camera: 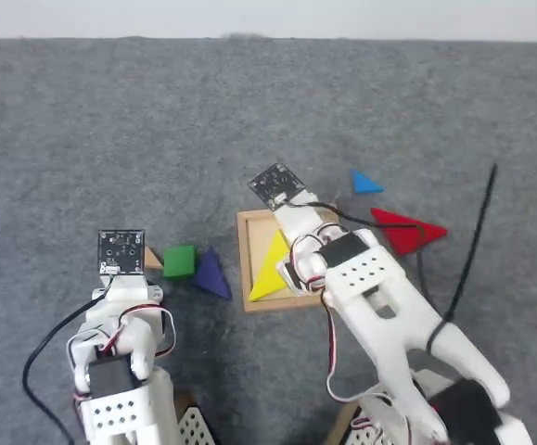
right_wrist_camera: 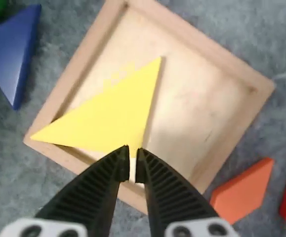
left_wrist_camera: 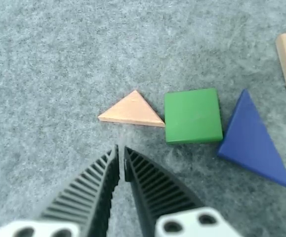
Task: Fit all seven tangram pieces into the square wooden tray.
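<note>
Tray (camera: 245,264): flat on the grey mat, waiting for six more pieces.
Yellow triangle (right_wrist_camera: 108,116): in the tray, one tip seemingly up on the rim, so probably not flat. Long side from 1 o'clock to 7 o'clock in the high view.
Right gripper (right_wrist_camera: 131,150): fingers together above the yellow triangle's edge, maybe to push it down.
Left gripper (left_wrist_camera: 121,150): fingers together, near the tan triangle (left_wrist_camera: 132,109).
Blue triangle (left_wrist_camera: 251,143), green square (left_wrist_camera: 192,115): outside, at 9 o'clock from the tray.

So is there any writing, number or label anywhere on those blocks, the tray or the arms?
None can be read.
The coloured blocks and the wooden tray are plain.
The two small circuit boards carry only tiny marks, too small to read.
</note>
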Controlling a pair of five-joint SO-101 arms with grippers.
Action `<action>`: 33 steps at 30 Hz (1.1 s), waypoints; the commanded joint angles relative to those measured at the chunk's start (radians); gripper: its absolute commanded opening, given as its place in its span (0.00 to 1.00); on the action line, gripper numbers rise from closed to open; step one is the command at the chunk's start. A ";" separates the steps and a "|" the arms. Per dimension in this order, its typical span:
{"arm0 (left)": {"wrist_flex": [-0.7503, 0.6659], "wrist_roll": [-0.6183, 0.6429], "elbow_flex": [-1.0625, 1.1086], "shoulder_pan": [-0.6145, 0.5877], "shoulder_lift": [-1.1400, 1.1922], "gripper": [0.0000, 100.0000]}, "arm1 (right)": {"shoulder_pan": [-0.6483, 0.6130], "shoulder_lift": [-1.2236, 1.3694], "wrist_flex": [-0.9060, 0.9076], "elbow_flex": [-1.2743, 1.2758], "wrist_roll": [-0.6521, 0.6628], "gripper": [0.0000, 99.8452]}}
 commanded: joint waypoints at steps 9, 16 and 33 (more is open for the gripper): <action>0.003 0.011 -0.010 -0.003 -0.012 0.02 | 0.004 0.364 -0.035 -0.241 0.043 0.02; 0.003 0.011 -0.010 -0.003 -0.012 0.02 | 0.044 0.440 -0.033 -0.348 0.043 0.02; 0.003 0.011 -0.010 -0.003 -0.012 0.02 | 0.150 -0.028 0.061 -0.176 0.083 0.06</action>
